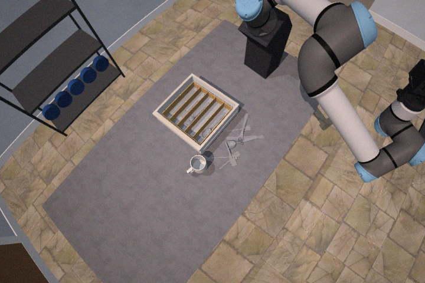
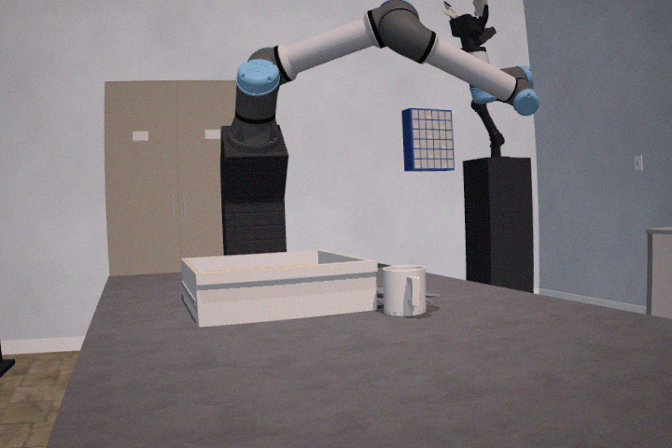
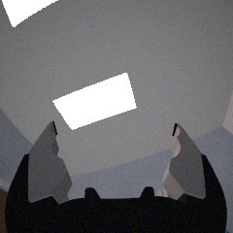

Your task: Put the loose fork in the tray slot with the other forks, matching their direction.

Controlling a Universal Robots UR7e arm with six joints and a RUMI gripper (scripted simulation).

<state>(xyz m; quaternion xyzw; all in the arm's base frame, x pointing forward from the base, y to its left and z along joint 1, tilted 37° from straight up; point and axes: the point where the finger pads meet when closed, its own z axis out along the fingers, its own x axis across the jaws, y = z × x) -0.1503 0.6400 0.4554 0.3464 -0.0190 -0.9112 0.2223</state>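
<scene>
A white cutlery tray (image 1: 162, 114) (image 2: 278, 298) with several wood-lined slots lies on the grey table top (image 1: 136, 206); grey cutlery lies along its slots. Just right of the tray lies a crossed pile of loose grey cutlery (image 1: 239, 137); the fork in it is too small to pick out surely. The tray's wall hides the slots in the exterior view. My gripper (image 1: 420, 83) (image 2: 464, 7) (image 3: 116, 123) is open and empty. It is raised high, far right of the table, and points up at the ceiling.
A white mug (image 1: 198, 163) (image 2: 402, 290) stands at the tray's near corner, beside the pile. A black shelf rack with blue discs (image 1: 75, 86) stands to the left. The arm's dark pedestal (image 1: 264, 43) stands behind the tray; another black pedestal (image 2: 497, 221) stands at the right.
</scene>
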